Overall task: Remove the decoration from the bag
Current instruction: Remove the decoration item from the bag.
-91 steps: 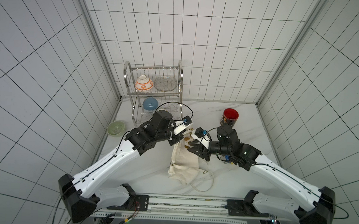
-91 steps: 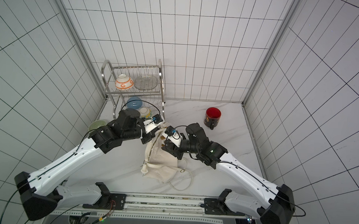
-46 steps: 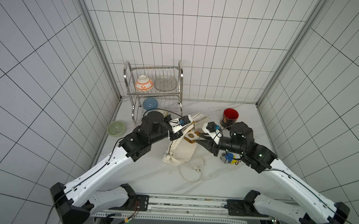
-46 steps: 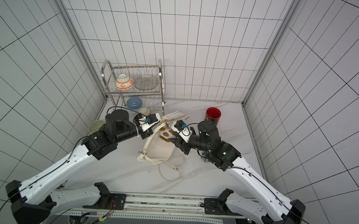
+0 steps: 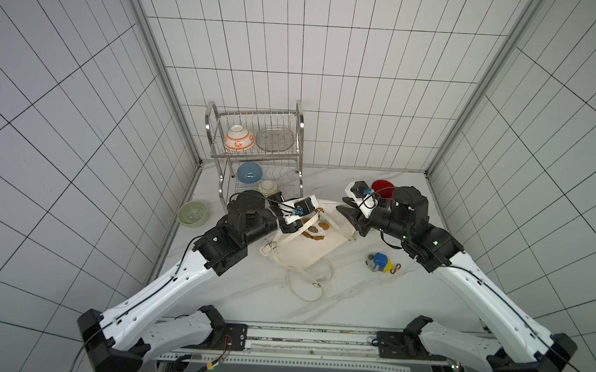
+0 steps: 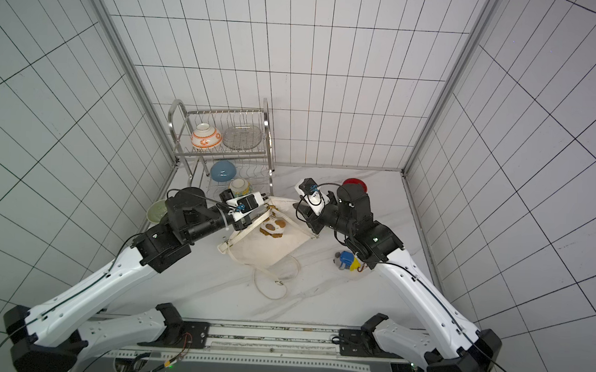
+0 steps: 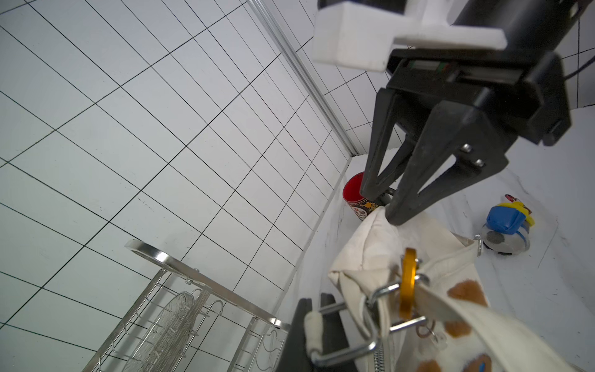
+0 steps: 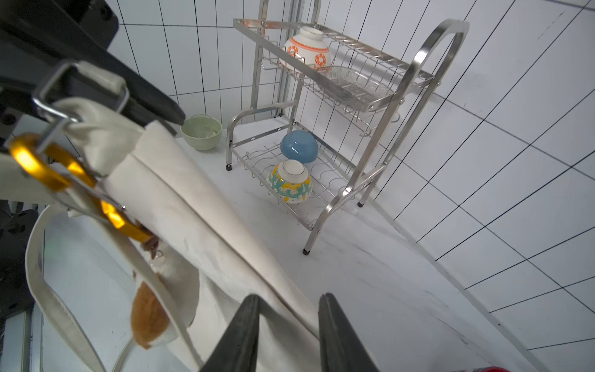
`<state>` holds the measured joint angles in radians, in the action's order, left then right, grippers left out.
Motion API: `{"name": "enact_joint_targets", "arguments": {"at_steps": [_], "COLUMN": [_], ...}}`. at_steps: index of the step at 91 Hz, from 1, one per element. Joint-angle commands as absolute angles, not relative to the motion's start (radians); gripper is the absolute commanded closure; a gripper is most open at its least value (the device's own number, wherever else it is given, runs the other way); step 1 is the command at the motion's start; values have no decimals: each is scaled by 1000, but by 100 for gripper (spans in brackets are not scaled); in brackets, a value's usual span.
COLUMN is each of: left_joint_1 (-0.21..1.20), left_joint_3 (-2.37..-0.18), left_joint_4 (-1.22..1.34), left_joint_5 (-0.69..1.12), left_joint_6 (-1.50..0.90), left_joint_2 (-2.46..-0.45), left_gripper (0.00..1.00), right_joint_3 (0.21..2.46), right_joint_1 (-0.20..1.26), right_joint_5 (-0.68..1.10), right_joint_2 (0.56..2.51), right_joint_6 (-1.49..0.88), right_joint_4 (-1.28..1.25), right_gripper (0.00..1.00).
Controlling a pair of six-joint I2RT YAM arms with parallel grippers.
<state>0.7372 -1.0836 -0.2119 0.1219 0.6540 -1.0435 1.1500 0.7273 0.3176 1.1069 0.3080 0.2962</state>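
Fig. | My left hand (image 7: 316, 317) pinched the strap-ring corner of the bag (image 5: 303, 255) | my right hand (image 8: 288, 301) was part open at its opposite top corner | bag hung from my left hand, lower end resting on the table (image 5: 353, 301) | brown-and-cream decoration (image 5: 317, 230) dangled near my left hand

Nothing legible shows in any view: no word, brand, number or sign. The band round the red mug (image 7: 357, 201) carries coloured ornament, not letters. The orange marks on the white bowl (image 8: 306, 48) on the upper shelf of the rack (image 8: 264, 109) are round motifs only. The brown patches on the bag (image 7: 363, 251) are part of the decoration. A small red and white mark on the blue and yellow toy (image 7: 504, 222) is too small to tell
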Motion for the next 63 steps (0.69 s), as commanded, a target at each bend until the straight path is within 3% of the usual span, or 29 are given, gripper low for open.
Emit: {"name": "enact_joint_targets", "arguments": {"at_steps": [1,31,63], "left_joint_1": [739,760,776], "left_joint_3": [-1108,-1120,-1173], "left_joint_4": [-120,-138,-187], "left_joint_5": [112,177,37], "left_joint_6": [541,390,127], "left_joint_2": [-1054,-1100,-1177], "left_gripper": [100,100,100], "right_joint_3": [1176,1161,1127], "right_joint_1": [794,855,887], "right_joint_5": [302,132,34], "right_joint_2": [1088,1086,1083], "right_joint_6": [329,240,108], "right_joint_4": [300,266,283], "right_gripper": [66,63,50]}}
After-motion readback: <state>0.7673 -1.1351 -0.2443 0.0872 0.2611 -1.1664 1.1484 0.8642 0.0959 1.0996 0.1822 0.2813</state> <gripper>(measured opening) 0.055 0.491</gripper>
